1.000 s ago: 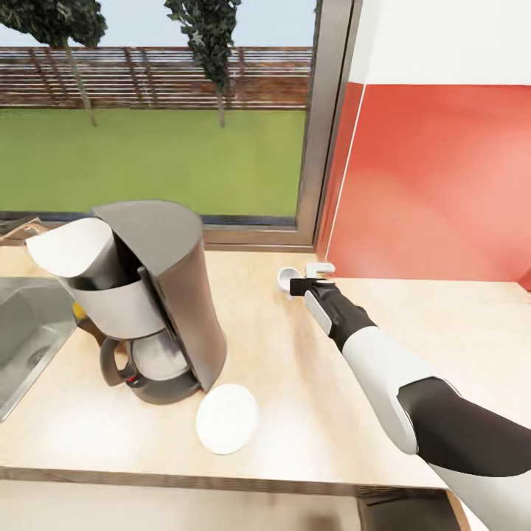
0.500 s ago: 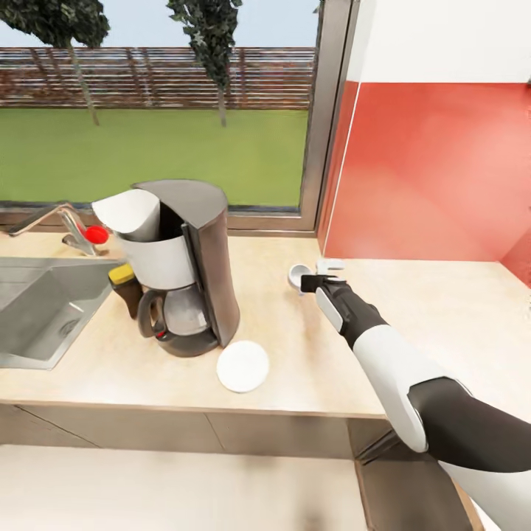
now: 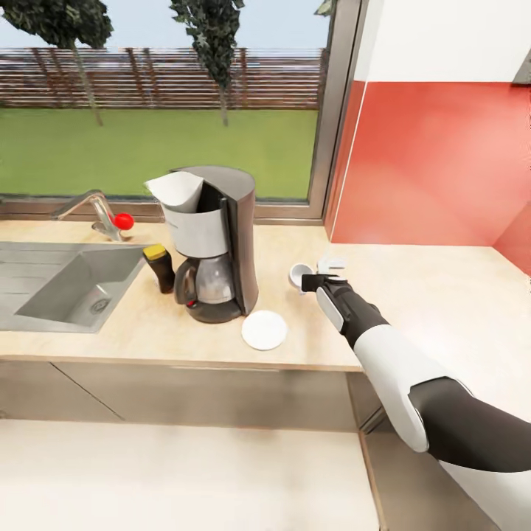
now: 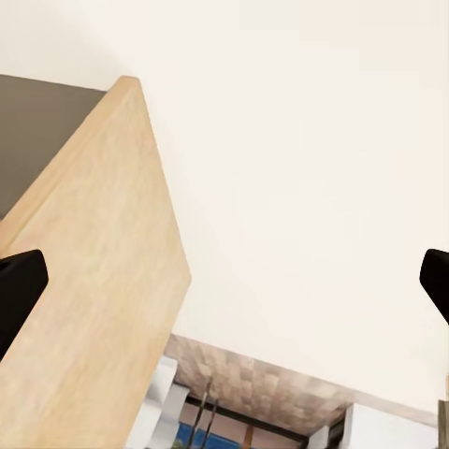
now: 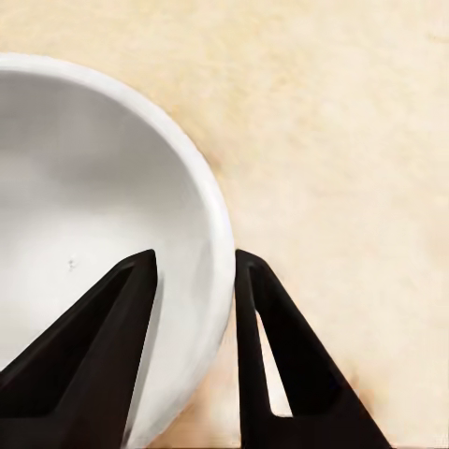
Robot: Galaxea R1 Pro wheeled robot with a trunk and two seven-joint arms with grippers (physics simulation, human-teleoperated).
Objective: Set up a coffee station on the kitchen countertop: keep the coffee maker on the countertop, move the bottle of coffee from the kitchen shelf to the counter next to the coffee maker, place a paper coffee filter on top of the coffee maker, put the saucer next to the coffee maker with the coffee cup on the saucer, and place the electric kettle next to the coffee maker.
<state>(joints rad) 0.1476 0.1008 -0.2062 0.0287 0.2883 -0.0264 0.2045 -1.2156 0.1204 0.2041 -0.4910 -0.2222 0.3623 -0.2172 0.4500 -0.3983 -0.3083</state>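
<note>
The cup [image 3: 299, 276] is being gripped by its rim between the narrowed fingers of the right gripper [image 3: 313, 282], out on the counter [image 3: 413, 295] towards its back edge. The saucer [image 3: 264, 330] is lying at the front edge, just beside the coffee maker [image 3: 214, 243]. The left gripper's [image 4: 224, 290] fingers are being held wide

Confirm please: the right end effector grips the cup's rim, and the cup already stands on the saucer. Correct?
Not quite. The right end effector does grip the cup by its rim, but the head view shows the saucer lying apart, beside the coffee maker.
</note>
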